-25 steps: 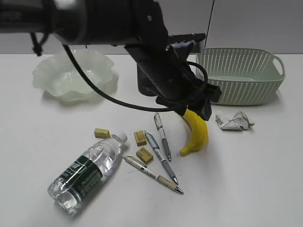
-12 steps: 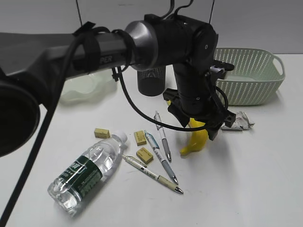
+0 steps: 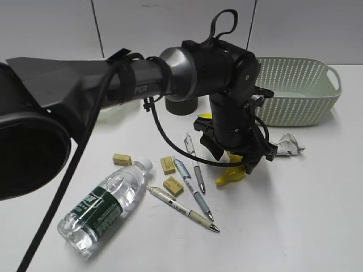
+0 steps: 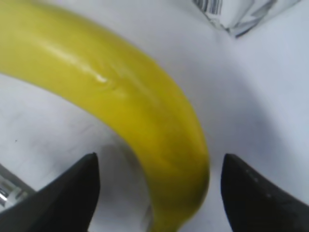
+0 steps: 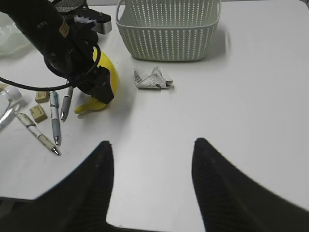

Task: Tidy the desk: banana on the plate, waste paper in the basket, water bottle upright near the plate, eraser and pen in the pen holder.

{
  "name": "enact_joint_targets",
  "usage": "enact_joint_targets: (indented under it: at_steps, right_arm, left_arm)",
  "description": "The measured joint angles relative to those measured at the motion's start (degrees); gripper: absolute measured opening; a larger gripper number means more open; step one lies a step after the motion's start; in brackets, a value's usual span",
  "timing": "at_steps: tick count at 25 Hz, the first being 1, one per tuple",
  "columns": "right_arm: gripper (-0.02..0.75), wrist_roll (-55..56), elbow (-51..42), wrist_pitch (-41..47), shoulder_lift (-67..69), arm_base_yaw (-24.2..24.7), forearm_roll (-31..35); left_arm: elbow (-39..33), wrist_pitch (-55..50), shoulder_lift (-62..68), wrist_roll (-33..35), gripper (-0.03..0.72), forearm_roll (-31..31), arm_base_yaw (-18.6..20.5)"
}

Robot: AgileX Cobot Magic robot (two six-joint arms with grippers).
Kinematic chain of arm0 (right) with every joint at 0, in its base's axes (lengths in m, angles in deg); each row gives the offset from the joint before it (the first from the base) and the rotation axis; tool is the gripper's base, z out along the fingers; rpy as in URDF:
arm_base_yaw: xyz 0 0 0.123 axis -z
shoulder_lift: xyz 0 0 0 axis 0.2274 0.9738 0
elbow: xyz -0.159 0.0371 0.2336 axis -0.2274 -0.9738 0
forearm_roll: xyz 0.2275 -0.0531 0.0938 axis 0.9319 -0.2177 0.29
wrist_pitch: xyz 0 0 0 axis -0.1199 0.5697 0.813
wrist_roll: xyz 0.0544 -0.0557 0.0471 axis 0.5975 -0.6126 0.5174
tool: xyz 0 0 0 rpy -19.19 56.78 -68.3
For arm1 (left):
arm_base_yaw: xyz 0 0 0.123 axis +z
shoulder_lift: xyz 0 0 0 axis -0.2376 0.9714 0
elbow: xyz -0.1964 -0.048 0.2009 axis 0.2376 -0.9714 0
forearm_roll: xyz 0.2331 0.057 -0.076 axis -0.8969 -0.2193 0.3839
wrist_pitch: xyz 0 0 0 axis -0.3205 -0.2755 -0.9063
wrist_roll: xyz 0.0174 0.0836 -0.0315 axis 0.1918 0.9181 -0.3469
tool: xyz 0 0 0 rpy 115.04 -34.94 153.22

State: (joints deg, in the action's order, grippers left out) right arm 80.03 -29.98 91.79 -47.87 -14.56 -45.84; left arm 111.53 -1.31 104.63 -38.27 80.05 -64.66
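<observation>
The yellow banana (image 3: 229, 177) lies on the white desk (image 3: 295, 226). My left gripper (image 3: 235, 161) stands over its middle, open. In the left wrist view the banana (image 4: 145, 111) passes between the two black fingertips (image 4: 79, 186) with a gap on each side. The waste paper (image 3: 286, 144) lies just right of it, in front of the basket (image 3: 295, 90). The water bottle (image 3: 105, 207) lies on its side at the front left. Three erasers (image 3: 168, 165) and three pens (image 3: 191, 190) lie beside it. The pen holder (image 3: 180, 106) is half hidden behind the arm. My right gripper (image 5: 152, 142) hangs open over bare desk.
The plate (image 5: 6, 36) shows only as a pale edge at the top left of the right wrist view. The left arm (image 3: 113, 85) and its cable span the left and middle of the exterior view. Bare desk lies to the right and front of the banana.
The left arm has swung round and come down over the banana, with its wrist turned. Its jaws now straddle the fruit. The things on the desk have not moved.
</observation>
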Motion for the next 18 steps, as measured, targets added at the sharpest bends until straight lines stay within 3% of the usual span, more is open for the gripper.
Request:
enact_joint_targets:
  at_steps: [3, 10, 12, 14, 18]
  right_arm:
    - [0.42, 0.0, 0.0, 0.0, 0.0, 0.0, 0.0]
    - [0.42, 0.0, 0.0, 0.0, 0.0, 0.0, 0.0]
    - [0.42, 0.0, 0.0, 0.0, 0.0, 0.0, 0.0]
    - [0.42, 0.0, 0.0, 0.0, 0.0, 0.0, 0.04]
    - [0.42, 0.0, 0.0, 0.0, 0.0, 0.0, 0.04]
  left_arm:
    - [0.06, 1.07, 0.07, 0.0, 0.521, 0.12, 0.0]
    - [0.11, 1.04, 1.6, 0.0, 0.49, 1.95, 0.0]
    - [0.11, 1.04, 1.6, 0.0, 0.421, 1.81, 0.0]
    - [0.11, 0.53, 1.6, 0.08, 0.297, 1.68, 0.0]
    - [0.11, -2.17, 0.21, 0.26, 0.306, 0.32, 0.0]
